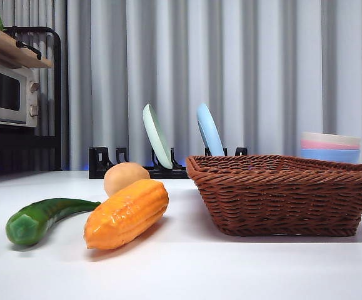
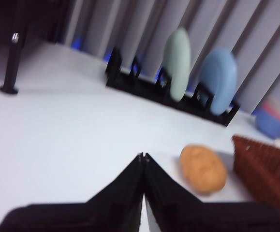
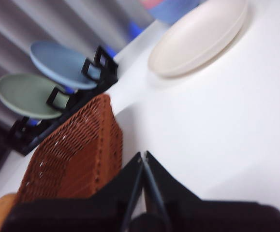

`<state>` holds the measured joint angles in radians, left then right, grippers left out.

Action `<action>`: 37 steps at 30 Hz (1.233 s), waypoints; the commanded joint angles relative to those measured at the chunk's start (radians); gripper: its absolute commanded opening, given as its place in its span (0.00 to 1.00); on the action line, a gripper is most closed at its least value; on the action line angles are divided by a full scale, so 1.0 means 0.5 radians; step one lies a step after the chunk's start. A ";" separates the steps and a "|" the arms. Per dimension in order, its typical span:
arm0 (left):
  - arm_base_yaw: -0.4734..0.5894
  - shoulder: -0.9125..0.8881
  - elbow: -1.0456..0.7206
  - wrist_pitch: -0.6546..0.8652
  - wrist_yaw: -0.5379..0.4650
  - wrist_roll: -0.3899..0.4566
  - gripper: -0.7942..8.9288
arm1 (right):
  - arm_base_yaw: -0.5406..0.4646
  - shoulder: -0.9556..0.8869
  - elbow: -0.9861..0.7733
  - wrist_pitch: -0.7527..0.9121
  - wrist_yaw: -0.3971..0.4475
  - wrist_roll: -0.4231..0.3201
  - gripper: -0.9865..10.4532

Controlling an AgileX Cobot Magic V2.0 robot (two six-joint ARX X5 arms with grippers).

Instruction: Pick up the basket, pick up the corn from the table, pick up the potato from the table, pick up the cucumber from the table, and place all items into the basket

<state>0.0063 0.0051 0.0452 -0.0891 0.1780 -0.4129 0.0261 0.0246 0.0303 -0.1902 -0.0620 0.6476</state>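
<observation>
Both grippers pinched shut, empty and aloft: wicker basket (image 1: 287, 194) sits on the white table (image 1: 187, 269) just beside the right gripper (image 3: 143, 157), nearer than the left gripper (image 2: 142, 157), which overlooks the potato (image 2: 203, 168).

On the white smooth table (image 1: 243, 269), a reddish-brown woven wicker basket (image 1: 287, 194) sits at three o'clock of a ribbed orange corn cob (image 1: 127, 212), a tan oval potato (image 1: 125, 177) behind it at twelve, a dark green curved cucumber (image 1: 43, 219) at nine.
</observation>
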 commanded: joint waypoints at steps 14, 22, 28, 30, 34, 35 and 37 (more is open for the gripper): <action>0.004 0.882 0.716 0.002 -0.031 0.369 0.08 | 0.002 0.790 0.699 0.018 -0.089 -0.590 0.08; 0.004 1.597 1.198 -0.166 0.195 0.512 0.08 | 0.002 1.419 1.180 -0.082 -0.198 -0.824 0.08; 0.003 1.971 1.481 -0.374 0.455 0.537 0.08 | 0.002 1.886 1.552 -0.334 -0.572 -1.060 0.08; 0.003 2.051 1.537 -0.429 0.546 0.537 0.08 | 0.002 2.023 1.650 -0.410 -0.697 -1.098 0.09; -0.002 2.112 1.563 -0.455 0.628 0.537 0.11 | 0.002 2.203 1.743 -0.443 -0.768 -1.135 0.19; -0.002 2.115 1.563 -0.455 0.638 0.535 0.19 | 0.002 2.247 1.756 -0.443 -0.768 -1.133 0.29; -0.002 2.115 1.563 -0.454 0.642 0.517 0.35 | 0.002 2.303 1.764 -0.443 -0.767 -1.133 0.43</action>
<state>0.0059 1.0611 0.8261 -0.3214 0.4908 -0.1577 0.0265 1.1675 0.9096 -0.4126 -0.4431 0.0952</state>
